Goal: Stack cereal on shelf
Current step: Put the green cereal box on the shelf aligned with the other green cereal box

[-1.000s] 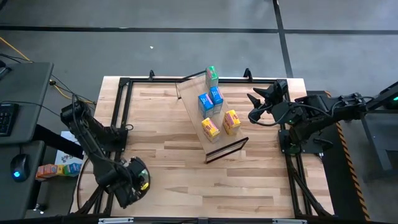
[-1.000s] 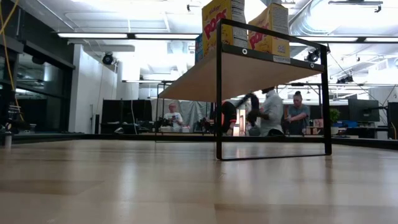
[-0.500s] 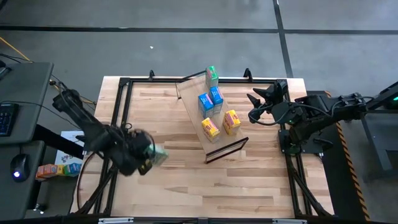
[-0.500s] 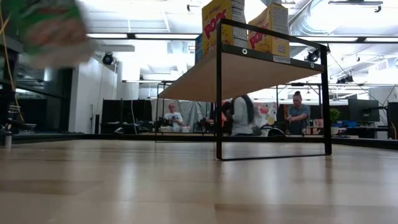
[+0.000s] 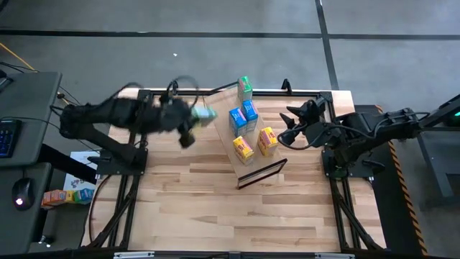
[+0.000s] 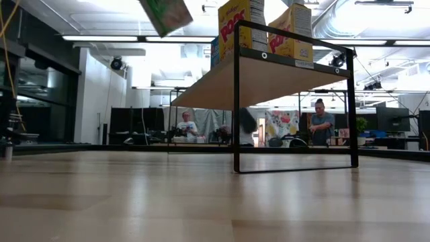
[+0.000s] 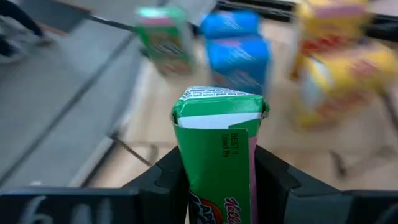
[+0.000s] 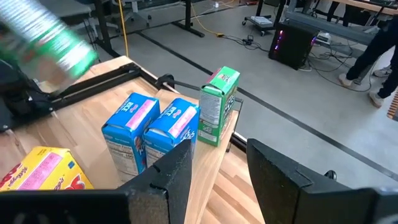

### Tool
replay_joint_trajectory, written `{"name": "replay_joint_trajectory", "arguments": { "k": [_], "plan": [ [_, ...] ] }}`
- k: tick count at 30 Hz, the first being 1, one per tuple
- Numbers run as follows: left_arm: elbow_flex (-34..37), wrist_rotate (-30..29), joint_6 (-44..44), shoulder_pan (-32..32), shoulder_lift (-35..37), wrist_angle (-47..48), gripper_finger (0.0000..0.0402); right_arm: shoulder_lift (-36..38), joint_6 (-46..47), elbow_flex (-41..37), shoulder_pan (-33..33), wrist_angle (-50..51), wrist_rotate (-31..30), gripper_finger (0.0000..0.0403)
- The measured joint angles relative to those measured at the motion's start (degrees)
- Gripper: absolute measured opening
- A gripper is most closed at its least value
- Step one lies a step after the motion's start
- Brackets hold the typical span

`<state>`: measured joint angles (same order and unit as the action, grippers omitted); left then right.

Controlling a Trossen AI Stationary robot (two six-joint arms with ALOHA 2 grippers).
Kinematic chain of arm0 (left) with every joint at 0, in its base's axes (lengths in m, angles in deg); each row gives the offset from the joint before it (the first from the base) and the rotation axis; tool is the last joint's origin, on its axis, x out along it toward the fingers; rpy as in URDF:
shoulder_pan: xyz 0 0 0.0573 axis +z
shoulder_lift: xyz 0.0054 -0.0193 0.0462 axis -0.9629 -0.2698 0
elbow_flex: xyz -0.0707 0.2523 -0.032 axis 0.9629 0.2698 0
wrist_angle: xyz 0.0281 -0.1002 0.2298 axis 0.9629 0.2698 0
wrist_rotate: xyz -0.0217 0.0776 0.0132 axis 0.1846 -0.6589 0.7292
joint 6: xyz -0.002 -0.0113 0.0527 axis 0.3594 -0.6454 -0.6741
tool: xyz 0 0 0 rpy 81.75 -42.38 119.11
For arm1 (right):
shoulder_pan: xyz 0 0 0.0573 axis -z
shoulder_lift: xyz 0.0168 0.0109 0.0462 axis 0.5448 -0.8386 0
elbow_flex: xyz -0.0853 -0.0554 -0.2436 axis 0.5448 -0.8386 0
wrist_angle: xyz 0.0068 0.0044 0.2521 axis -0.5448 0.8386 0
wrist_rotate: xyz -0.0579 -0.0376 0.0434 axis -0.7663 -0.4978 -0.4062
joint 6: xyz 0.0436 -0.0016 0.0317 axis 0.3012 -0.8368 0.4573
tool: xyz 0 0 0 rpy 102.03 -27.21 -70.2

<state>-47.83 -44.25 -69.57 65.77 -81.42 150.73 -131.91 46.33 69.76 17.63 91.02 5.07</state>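
Observation:
My left gripper [image 5: 195, 116] is shut on a green cereal box [image 7: 217, 143] and carries it in the air just left of the shelf's far end; the low view shows that box [image 6: 166, 13] high up and tilted. The shelf [image 5: 224, 133] is a tilted light-wood board with a dark frame [image 5: 262, 173] at its near end. On it stand one green box [image 5: 245, 88], two blue boxes [image 5: 243, 116] and two yellow boxes [image 5: 255, 144]. My right gripper [image 5: 291, 124] is open, just right of the shelf, touching nothing. My left gripper pinches the green box near its top end, one finger [image 7: 163, 183] on each of two opposite sides. The fingers point toward the table's right, along the box, whose folded top end [image 7: 217, 99] sticks out ahead of them. The box is lifted clear and tilted.
Black frame rails [image 5: 144, 129] run along the table's left, far and right edges. Bare tabletop [image 5: 215, 208] lies near and left of the shelf. More boxes [image 5: 66, 196] lie off the table at the left. People [image 6: 321, 122] stand in the room beyond.
My left gripper has swung from the table's near-left corner up and toward the far edge and the right, arriving beside the shelf's far end with the green box lifted clear. My right gripper has shifted slightly toward the shelf.

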Motion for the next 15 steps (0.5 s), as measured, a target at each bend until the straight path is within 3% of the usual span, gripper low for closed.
{"name": "replay_joint_trajectory", "arguments": {
  "k": [5,15],
  "plan": [
    [-6.2,4.5,-7.5,11.2,-5.8,-0.4,0.0117,-1.1,0.0,0.0,0.0,0.0,0.1,0.0147],
    [-12.9,21.6,-7.8,27.2,-16.4,0.8,0.0117,-1.1,2.0,0.0,0.0,0.2,0.5,0.0147]
  ]
}}
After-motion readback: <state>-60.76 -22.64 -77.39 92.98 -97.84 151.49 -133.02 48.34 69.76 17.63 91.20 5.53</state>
